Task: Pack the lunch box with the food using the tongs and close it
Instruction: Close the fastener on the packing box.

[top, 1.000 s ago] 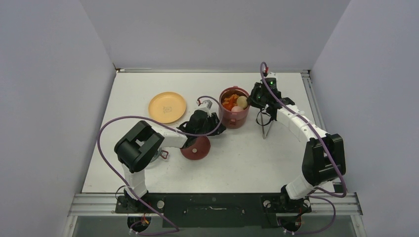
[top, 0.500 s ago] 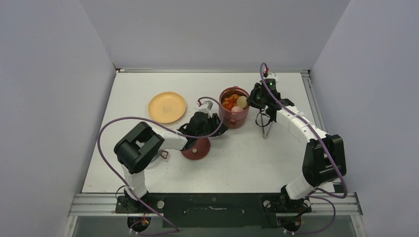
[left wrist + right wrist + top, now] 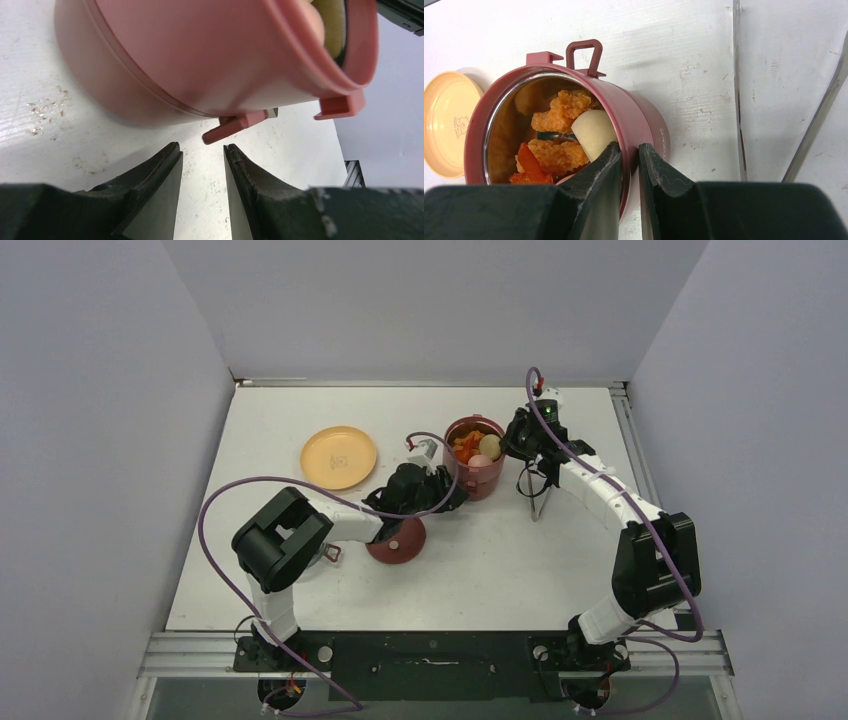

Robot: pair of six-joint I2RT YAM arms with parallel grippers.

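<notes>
- Compared with a second back, the left gripper (image 3: 432,483) has crept a little closer to the lunch box (image 3: 478,478). The right arm looks the same as it did.
- Left claw: the fingers are spread partway with bare table (image 3: 500,570) showing in the gap. Nothing is pinched.
- In the left wrist view, the tips sit just short of the small side handle (image 3: 235,127) at the bottom of the box wall. I can't tell whether they actually touch it.
- Right gripper (image 3: 629,150): it's pinching the box rim on the right side, with one finger inside the steel bowl, the other outside, and the maroon wall between them.
- The lunch box stands upright near the middle-back of the table, open on top.
- The food (image 3: 556,150) is already in the box: orange crumbed chunks, a red piece, and a whitish egg-like piece (image 3: 594,132) right against the inner finger.
- The tongs (image 3: 538,502) lie flat on the table just right of the box, under the right arm. Neither claw is touching them.
- A maroon lid (image 3: 397,540) sits on the table in front of the box, beside the left arm.
- A yellow-orange plate (image 3: 339,457) sits off to the left of the box, apart from it.
</notes>
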